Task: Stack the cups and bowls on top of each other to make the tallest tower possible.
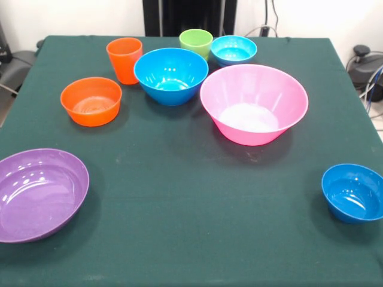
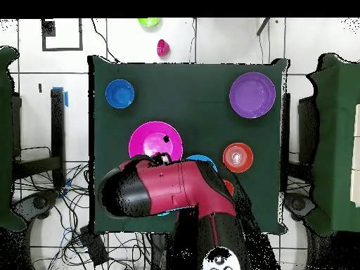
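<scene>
Awaiting: first pick; no tower exists, all pieces stand apart on the counter (image 1: pixel 179 179).
Arm: arm (image 2: pixel 169 190) reaches over the counter's robot side, above the pink bowl (image 1: pixel 254 112).
Jaws: hidden under the arm; state cannot be told.
Cups: orange cup (image 1: pixel 124 60) and green cup (image 1: pixel 195 43) upright at the robot side.
Base candidates: pink bowl and purple bowl (image 1: pixel 39 194), being widest.
Others: medium blue bowl (image 1: pixel 171 75), orange bowl (image 1: pixel 91 100), cyan bowl (image 1: pixel 233 49), dark blue bowl (image 1: pixel 353 192).

A: Layout, front view? Table (image 1: pixel 179 197)?
B: Far row: two cups (image 1: pixel 125 60), small bowl (image 1: pixel 233 49) rightmost. Medium bowl (image 1: pixel 171 75) just before them, another bowl (image 1: pixel 91 100) to its left, huge bowl (image 1: pixel 254 110) right.
A: Near side?
B: Shallow bowl (image 1: pixel 39 194) near left, one small bowl (image 1: pixel 353 192) near right. Nothing stacked.
</scene>
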